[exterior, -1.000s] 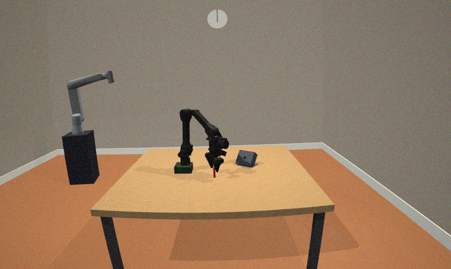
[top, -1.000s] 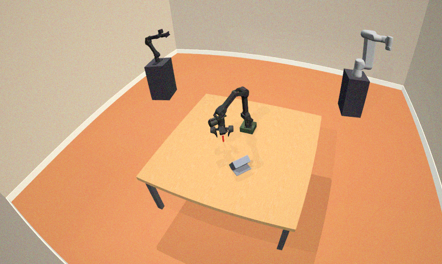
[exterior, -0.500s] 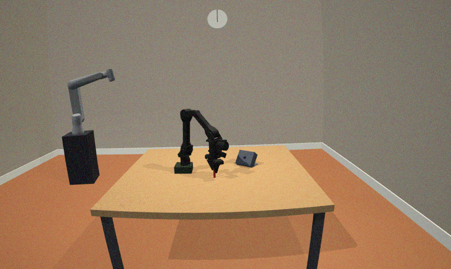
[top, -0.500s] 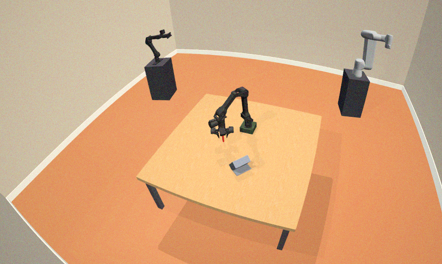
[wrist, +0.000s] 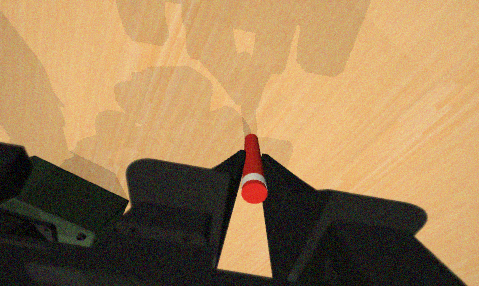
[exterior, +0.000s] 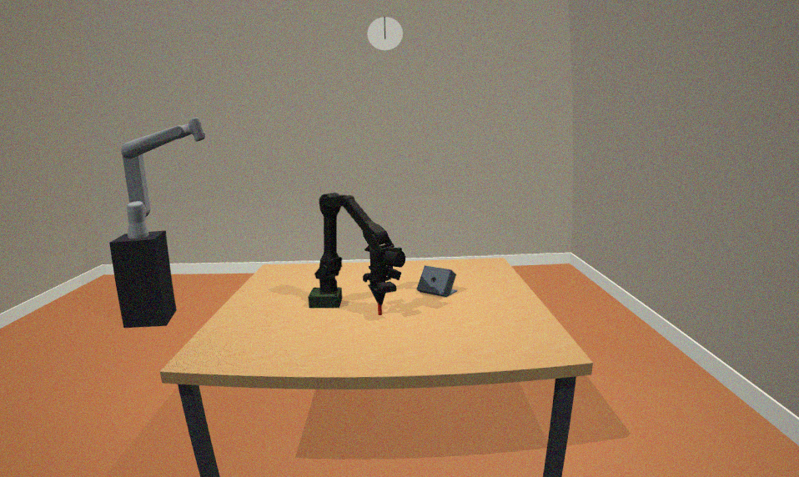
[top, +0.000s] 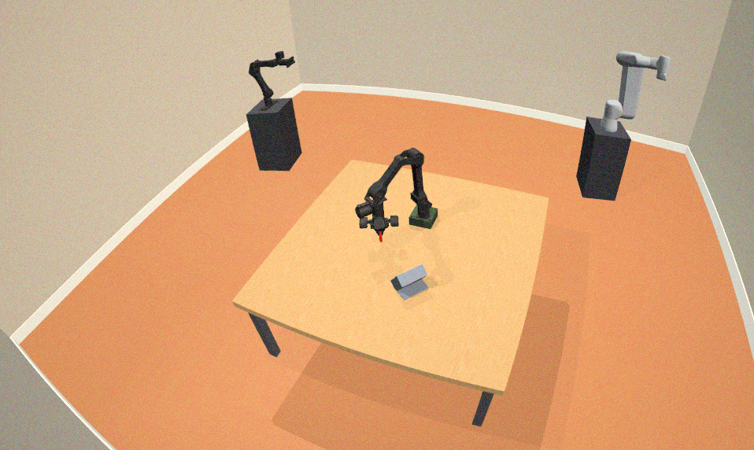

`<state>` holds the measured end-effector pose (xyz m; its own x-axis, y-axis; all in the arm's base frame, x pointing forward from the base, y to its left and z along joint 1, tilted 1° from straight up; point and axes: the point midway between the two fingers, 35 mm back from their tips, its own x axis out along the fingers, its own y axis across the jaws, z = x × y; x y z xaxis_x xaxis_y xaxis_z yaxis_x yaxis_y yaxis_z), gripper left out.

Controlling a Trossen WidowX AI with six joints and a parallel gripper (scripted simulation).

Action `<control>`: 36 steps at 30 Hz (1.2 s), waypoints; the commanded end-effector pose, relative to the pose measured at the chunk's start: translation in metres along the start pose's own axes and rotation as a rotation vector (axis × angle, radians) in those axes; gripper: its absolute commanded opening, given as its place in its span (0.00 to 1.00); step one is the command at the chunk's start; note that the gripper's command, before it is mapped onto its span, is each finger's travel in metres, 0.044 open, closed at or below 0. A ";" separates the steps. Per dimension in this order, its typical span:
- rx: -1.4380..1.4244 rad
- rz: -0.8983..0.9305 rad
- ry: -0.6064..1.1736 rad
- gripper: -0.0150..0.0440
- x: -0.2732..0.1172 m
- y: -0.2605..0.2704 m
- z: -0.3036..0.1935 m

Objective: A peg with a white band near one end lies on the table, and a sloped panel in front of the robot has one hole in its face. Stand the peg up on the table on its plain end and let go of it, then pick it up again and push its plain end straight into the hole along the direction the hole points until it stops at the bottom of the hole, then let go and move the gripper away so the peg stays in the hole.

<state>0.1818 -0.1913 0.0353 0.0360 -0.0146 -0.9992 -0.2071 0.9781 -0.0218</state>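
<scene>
Gripper (top: pixel 380 232) (exterior: pixel 379 304) (wrist: pixel 252 157) closed on the round, smooth red peg (top: pixel 381 237) (exterior: pixel 379 309) (wrist: pixel 254 160), upright on the grained wooden table (top: pixel 312 290) (exterior: pixel 283 349) (wrist: pixel 410 110), white band uppermost, well inside the table edges, with open wood between peg and sloped grey panel (top: pixel 411 278) (exterior: pixel 437 280).

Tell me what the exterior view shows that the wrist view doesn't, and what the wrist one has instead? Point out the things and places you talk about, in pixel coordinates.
Only exterior: a round white wall clock (exterior: pixel 375 37), a grey robot arm (exterior: pixel 133 174) on a black pedestal (exterior: pixel 143 284), and a blue-grey sloped panel (exterior: pixel 444 273) with its hole.

Only wrist: the peg's white band (wrist: pixel 254 178) and flat red end (wrist: pixel 255 193).

Both: the thin red round peg (exterior: pixel 379 310) (wrist: pixel 252 157), standing upright on the light wooden table (exterior: pixel 367 349) (wrist: pixel 410 100), held by the black gripper (exterior: pixel 379 303) (wrist: pixel 252 157).
</scene>
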 end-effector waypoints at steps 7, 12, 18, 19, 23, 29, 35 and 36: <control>0.001 -0.001 0.001 0.25 -0.018 -0.002 0.001; 0.002 -0.001 0.002 0.25 -0.039 -0.002 0.002; 0.004 -0.002 0.004 0.25 -0.063 -0.002 0.002; 0.004 -0.002 0.004 0.25 -0.067 -0.002 0.002; 0.005 -0.002 0.004 0.25 -0.080 0.000 0.002; 0.015 0.005 -0.020 0.25 -0.079 0.000 0.008; 0.040 0.023 -0.080 0.25 -0.075 0.002 0.021; 0.045 0.026 -0.090 0.25 -0.075 0.002 0.023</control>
<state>0.1948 -0.1857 0.1119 0.0907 0.0122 -0.9958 -0.1791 0.9838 -0.0043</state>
